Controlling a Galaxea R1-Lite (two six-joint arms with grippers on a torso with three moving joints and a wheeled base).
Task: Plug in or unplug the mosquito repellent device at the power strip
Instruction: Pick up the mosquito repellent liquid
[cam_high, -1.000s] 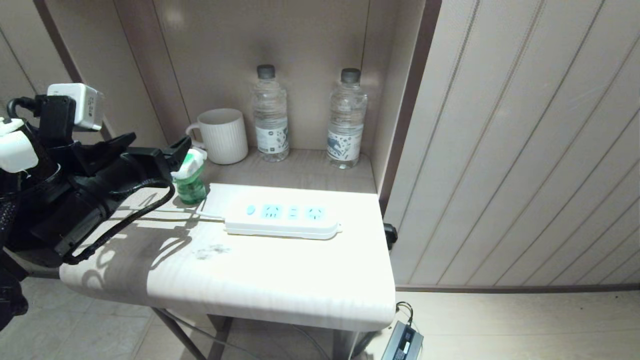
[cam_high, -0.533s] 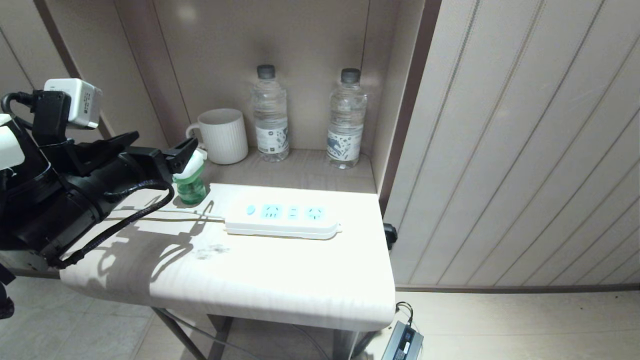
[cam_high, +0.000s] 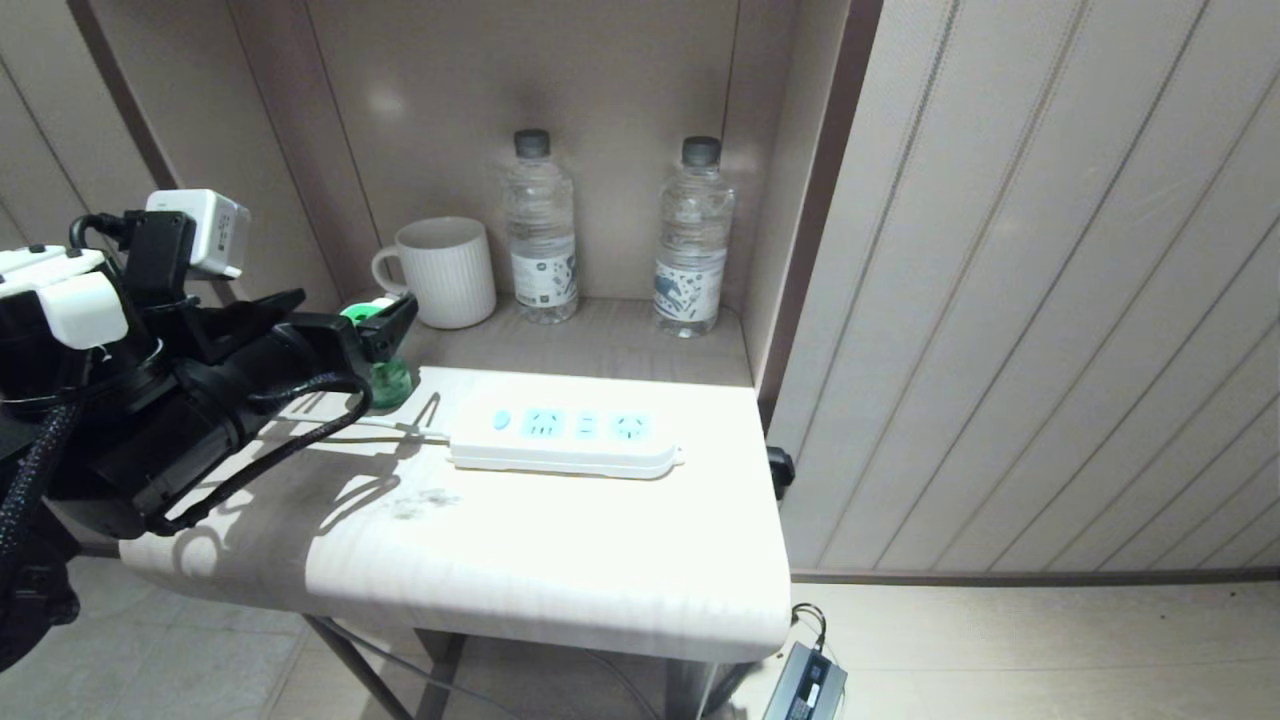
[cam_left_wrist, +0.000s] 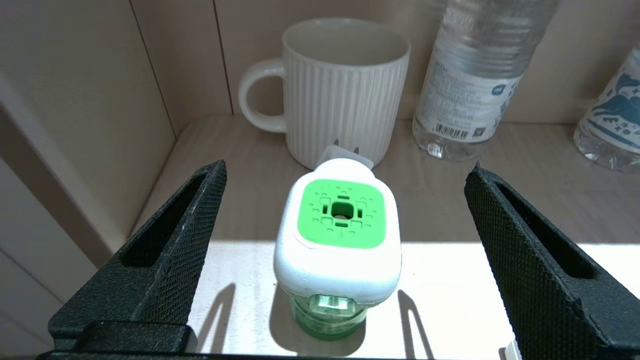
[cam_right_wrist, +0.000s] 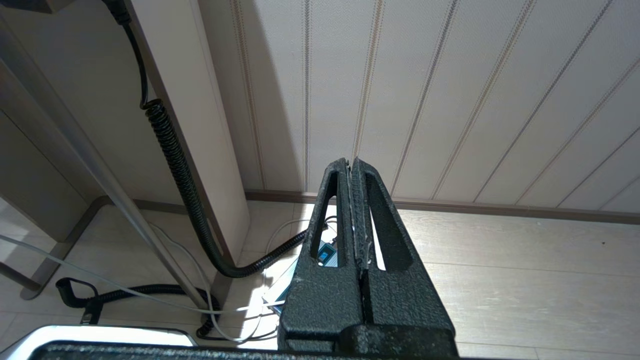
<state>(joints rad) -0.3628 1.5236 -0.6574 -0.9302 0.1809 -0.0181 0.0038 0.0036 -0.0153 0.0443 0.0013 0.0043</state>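
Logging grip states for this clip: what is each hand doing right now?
Left hand: open, straddling the green-and-white mosquito repellent device, not gripping it.
Right hand: closed, empty.

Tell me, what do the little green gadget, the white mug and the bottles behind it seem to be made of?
The mosquito repellent device looks like smooth matte white plastic with a green plastic face; its base is translucent green, plastic or glass. The mug seems glazed ceramic, judging by its ribbed wall and thick rim. The water bottles look like thin clear plastic with printed labels and dark caps.
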